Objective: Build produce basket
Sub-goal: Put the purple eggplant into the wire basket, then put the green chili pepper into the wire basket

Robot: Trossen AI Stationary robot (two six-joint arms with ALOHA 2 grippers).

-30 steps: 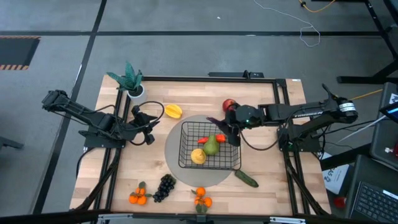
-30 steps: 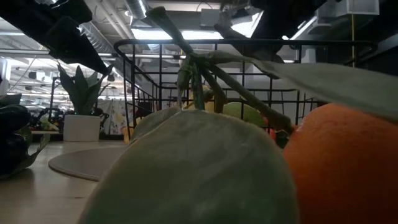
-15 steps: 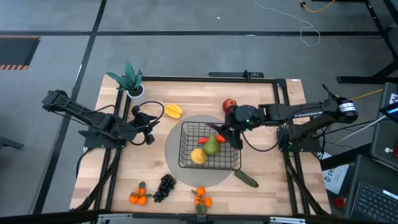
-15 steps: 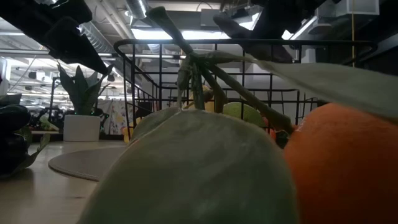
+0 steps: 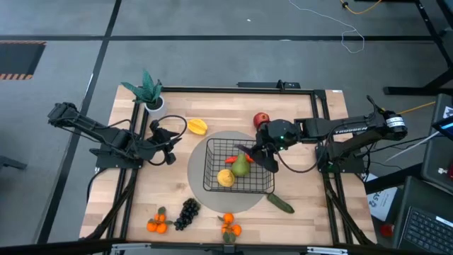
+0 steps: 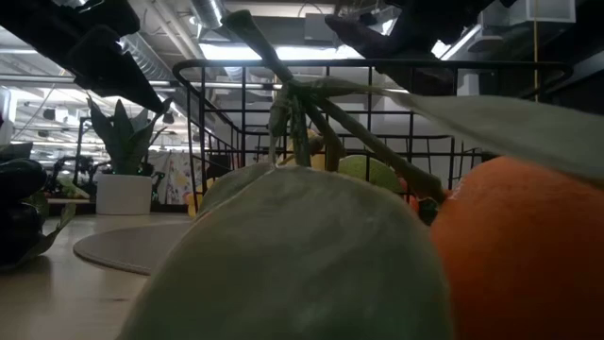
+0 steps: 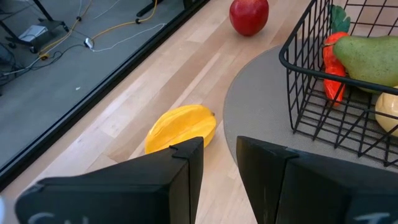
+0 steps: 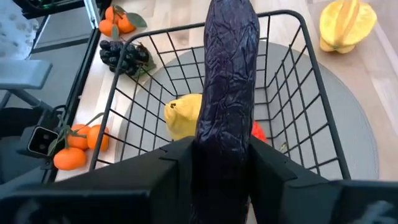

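The table [image 5: 170, 188] is pale wood with visible grain and a soft sheen. The basket [image 8: 291, 57] is thin black wire, smooth and slightly glossy, on a matt grey mat [image 7: 261, 112]. The eggplant [image 8: 226, 81] has dull, wrinkled purple skin. The apple [image 7: 249, 15] is glossy red, the starfruit [image 7: 181, 127] smooth and waxy. The pear [image 7: 373, 59] looks matt. The 2 fingers [image 7: 180, 180] are matt black plastic.

teal plant in white pot [image 5: 148, 92]: far-left table corner | round grey mat [image 5: 200, 185]: mid-table
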